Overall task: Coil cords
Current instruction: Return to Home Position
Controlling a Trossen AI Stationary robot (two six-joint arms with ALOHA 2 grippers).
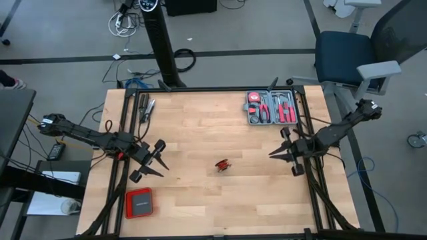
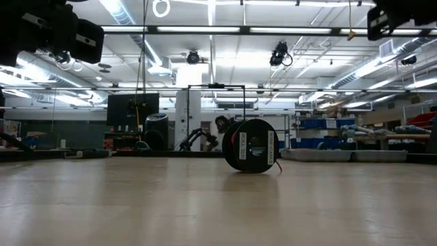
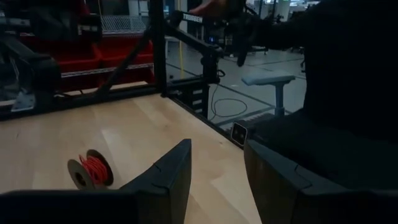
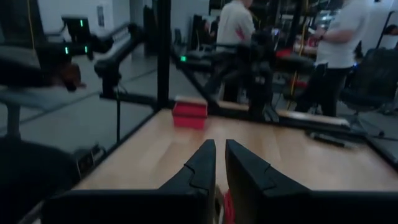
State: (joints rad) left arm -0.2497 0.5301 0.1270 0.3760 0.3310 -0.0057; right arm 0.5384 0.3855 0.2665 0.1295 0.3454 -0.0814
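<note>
Left gripper (image 1: 158, 160): mine, hovering over the table's (image 1: 200, 127) 9 o'clock side (clock read on the high view). Its fingers (image 3: 168, 180) are partly open with nothing between them.
Right gripper (image 1: 280, 148): over the 3 o'clock side, pointing inward. Its fingers (image 4: 202, 168) are parted by only a narrow slit and hold nothing.
Cord (image 3: 94, 169): red, wound on the spool (image 2: 250, 145). The spool sits free on the table between my grippers, well apart from both, at 3 o'clock from my left and 8 o'clock from my right.
Farther out: tray (image 1: 271, 107) at the table's 1 o'clock, box (image 1: 139, 202) at its 7 o'clock, neither near the spool.
Risk, rolling: the spool stands on its rim, so I judge that a knock or a shake of the table while my arms go home could set it rolling.
Risk, slack: a red bit shows at the spool's foot. If that is a loose end, the coil could spring open or catch a finger passing low.
Low view alone: shows the spool upright on its rim, and that red bit.
High view alone: shows how far the spool lies from each gripper, but only as a small blob.
Left wrist alone: shows the red winding between the flanges.
Right wrist alone: shows the box and a person (image 4: 339, 37) beyond the table. A red smear low between the fingers may be the spool, but I cannot tell.
</note>
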